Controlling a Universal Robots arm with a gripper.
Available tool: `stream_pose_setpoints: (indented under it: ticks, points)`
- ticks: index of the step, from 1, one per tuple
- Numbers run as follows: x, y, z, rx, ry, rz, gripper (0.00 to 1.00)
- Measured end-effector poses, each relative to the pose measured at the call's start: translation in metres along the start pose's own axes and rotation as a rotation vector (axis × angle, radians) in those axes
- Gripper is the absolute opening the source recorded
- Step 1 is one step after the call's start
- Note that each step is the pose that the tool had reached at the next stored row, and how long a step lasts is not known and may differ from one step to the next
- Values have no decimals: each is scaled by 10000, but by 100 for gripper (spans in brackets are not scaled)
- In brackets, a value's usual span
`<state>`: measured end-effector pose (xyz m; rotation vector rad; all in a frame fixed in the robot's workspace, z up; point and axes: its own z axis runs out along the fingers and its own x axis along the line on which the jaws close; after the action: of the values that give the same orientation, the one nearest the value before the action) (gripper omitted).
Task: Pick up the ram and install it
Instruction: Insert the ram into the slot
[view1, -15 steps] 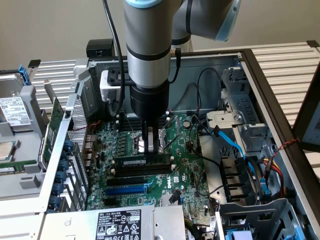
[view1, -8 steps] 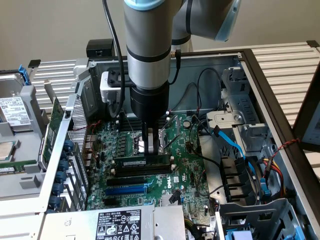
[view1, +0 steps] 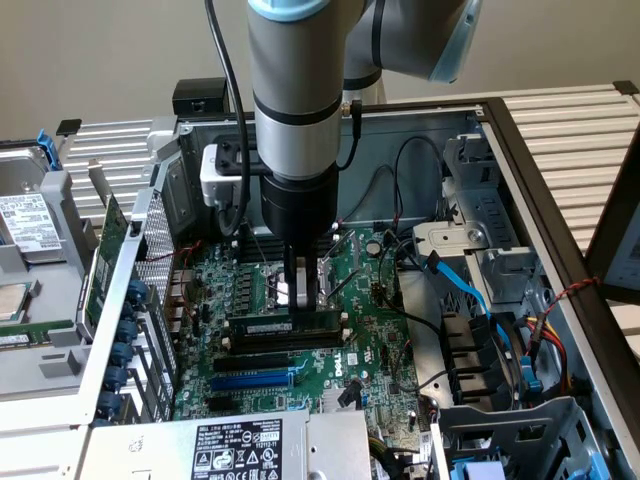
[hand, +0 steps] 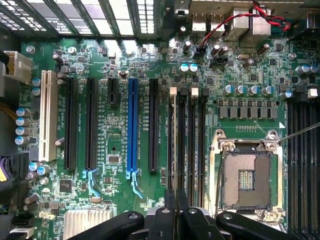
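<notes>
Black-faced ram (view1: 285, 327), white label showing, stands on edge in a slot at centre frame of the exterior view, on the board (view1: 372, 300); empty slots (view1: 272, 348) lie just below it in frame; gripper (view1: 305, 298) sits directly above, fingers (hand: 170, 210) closed almost together, tips at the ram's top edge; pinching or merely pressing, cannot tell. Judgement: pick-up done, ram placed in slot; full seating and end latches unconfirmed; gripper not yet clear of it.

I see green mobo (hand: 116, 137) w/ blue PCIe slot (hand: 132, 125), CPU socket (hand: 248, 177) beside; blue cables (view1: 462, 288) toward exterior view's right.
</notes>
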<state>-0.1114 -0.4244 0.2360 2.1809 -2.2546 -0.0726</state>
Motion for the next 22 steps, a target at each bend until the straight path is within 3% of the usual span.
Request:
stream_pose_setpoints:
  ticks: [7, 22]
  points:
    - [0, 0, 2, 78, 0, 9, 12]
    - [7, 4, 26, 91, -1, 51, 12]
